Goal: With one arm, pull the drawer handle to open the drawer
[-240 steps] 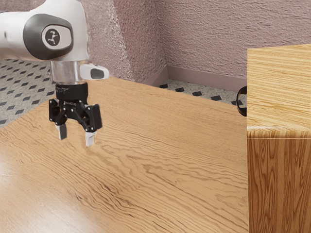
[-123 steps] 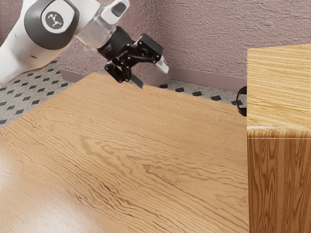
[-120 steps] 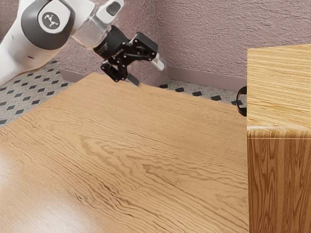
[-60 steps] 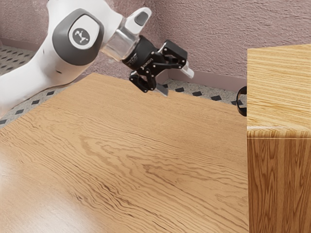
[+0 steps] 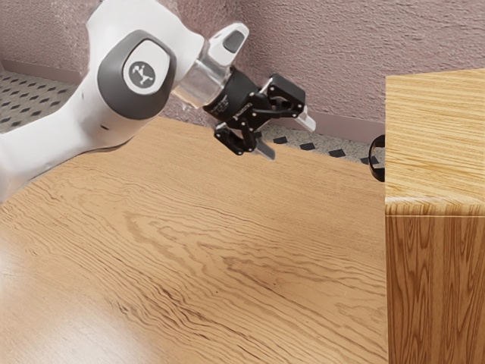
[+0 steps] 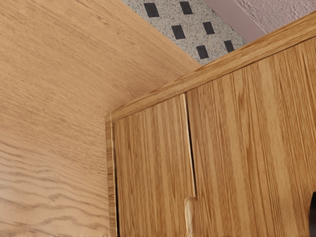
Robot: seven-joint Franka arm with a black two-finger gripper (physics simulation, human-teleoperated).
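A wooden cabinet point(image 5: 436, 152) stands on the table at the exterior view's right. A black loop handle point(image 5: 375, 158) sticks out from its hidden front face, toward the arm. My gripper point(image 5: 286, 136) hangs in the air above the table's far edge, tilted toward the cabinet, well short of the handle. Its fingers are open with nothing between them. In the wrist view the cabinet front point(image 6: 237, 148) shows two wood panels parted by a thin seam, both flush and shut. A dark sliver point(image 6: 313, 212) shows at that view's edge.
The wooden table point(image 5: 189, 243) stretches wide between the arm and the cabinet. Behind it run a tiled floor point(image 5: 318, 142) and a rough pinkish wall point(image 5: 341, 53). A small pale knob point(image 6: 189, 212) sits at the seam's lower end.
My arm has swung up from low over the table's left part and reached toward the exterior view's right, bringing the tilted, still open gripper closer to the cabinet's handle.
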